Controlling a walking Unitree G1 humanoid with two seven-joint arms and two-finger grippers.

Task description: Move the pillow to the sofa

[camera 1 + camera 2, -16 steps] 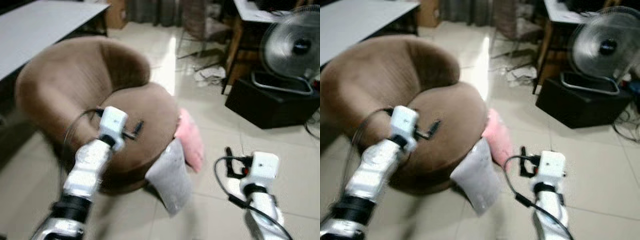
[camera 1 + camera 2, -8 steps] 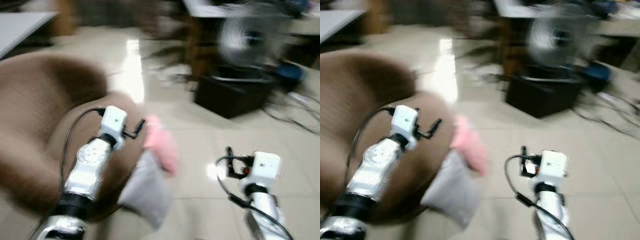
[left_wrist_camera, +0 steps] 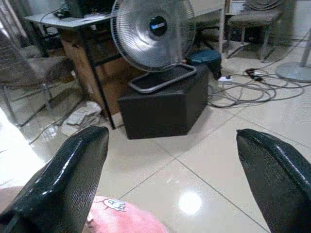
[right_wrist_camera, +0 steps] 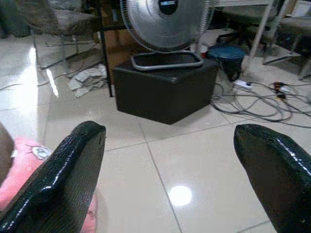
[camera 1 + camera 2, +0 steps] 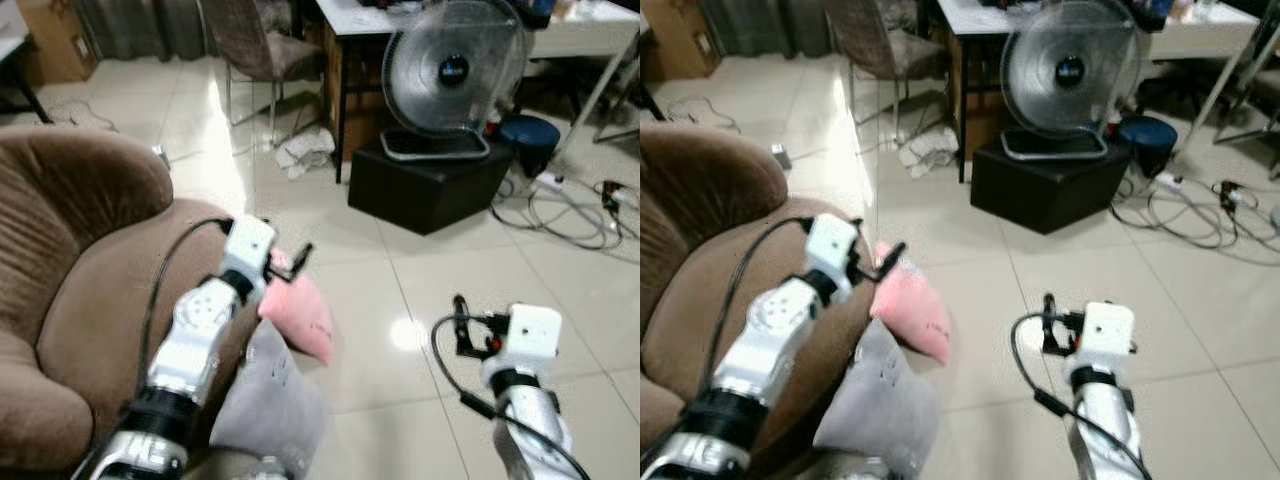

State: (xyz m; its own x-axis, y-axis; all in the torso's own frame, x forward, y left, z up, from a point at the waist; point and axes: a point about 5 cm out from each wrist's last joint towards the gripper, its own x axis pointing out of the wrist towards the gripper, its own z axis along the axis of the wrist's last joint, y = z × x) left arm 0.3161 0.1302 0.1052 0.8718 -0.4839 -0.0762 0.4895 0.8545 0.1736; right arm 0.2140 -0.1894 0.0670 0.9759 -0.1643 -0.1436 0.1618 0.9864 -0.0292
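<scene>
The 2 eye views show the brown sofa (image 5: 70, 290), round and soft, with a thick curved back and a plush, velvet-like cover. The pink pillow (image 5: 300, 312) lies on the glossy tile floor (image 5: 420, 290), leaning against the front edge of the sofa. It is small, soft and a little crumpled. Just beside it a grey pillow (image 5: 268, 400) leans on the sofa too, and its cloth looks smoother.

The left gripper (image 3: 172, 160) hangs above the sofa edge, close over the pink pillow. The left wrist view shows what the eye views do not: the 2 shiny black fingers (image 3: 73, 174) stand wide apart with nothing between them, and below them is the top of the pink pillow with a small white label or print on it, too small to read.

The right gripper (image 4: 170, 170) hovers over bare floor, apart from the pillows. In the right wrist view its fingers (image 4: 68, 170) are also spread wide and hold nothing, and the pink pillow is at the picture's edge beside one finger.

Further back a round fan (image 5: 450, 75) with a wire cage stands on a black box (image 5: 430, 185). Grey cables (image 5: 570, 205) lie loose on the tiles near it, and a chair (image 5: 260, 45) stands by a desk.
</scene>
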